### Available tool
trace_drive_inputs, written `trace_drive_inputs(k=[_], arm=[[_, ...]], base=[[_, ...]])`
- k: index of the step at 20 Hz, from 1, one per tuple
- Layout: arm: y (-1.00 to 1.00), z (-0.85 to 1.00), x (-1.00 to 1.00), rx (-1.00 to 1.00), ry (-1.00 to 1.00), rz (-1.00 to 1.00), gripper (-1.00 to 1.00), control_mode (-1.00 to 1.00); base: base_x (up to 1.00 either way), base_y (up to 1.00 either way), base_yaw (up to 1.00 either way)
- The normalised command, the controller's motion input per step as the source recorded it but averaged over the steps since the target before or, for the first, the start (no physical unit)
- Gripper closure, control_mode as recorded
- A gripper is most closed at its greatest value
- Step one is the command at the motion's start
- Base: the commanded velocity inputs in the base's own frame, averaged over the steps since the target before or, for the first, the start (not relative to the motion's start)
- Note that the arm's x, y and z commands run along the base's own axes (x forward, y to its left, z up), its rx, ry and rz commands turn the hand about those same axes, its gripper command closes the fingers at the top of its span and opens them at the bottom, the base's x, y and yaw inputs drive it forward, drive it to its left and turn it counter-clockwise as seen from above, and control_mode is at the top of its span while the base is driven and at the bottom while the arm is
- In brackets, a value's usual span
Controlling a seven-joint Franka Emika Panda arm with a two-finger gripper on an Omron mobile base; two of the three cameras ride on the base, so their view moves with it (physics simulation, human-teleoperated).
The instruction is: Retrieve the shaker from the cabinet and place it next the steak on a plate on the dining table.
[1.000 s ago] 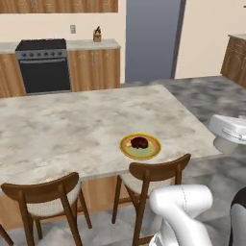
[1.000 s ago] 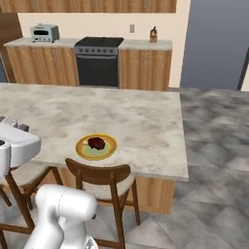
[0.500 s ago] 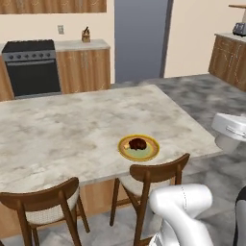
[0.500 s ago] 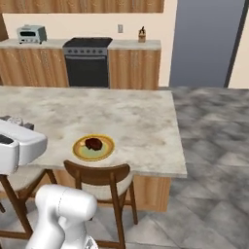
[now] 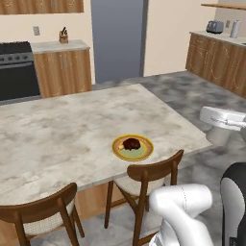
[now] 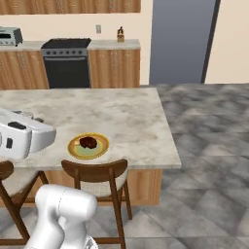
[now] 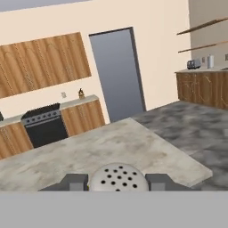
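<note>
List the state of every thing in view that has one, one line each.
shaker: held between the claw's fingertips, perforated cap facing the hand camera.
claw: shut on the shaker, not yet over the plate.
plate: flat on the dining table near its front edge.
steak: lying on the plate.
wall cabinet: doors closed.
two chairs: tucked against the dining table.

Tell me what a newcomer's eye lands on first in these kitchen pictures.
The yellow-rimmed plate with the dark steak on it stands out, sitting on the marbled dining table near the edge where the wooden chairs are tucked. In the hand view, the domed, perforated cap of the shaker sits between the end effector fingers. Beyond the table, the black stove sits among the wooden cupboards.
</note>
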Motion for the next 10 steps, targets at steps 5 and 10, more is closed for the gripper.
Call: trace_drive_inputs(k=[5,10], arm=[[-0.28,-0.45,1.00,0.00,0.00,0.15,1.00,-1.00],[-0.32,-0.45,0.95,-0.13,-0.02,0.36,1.00,-1.00]], base=[[0.00,0.00,0.00],[0.00,0.00,0.00]])
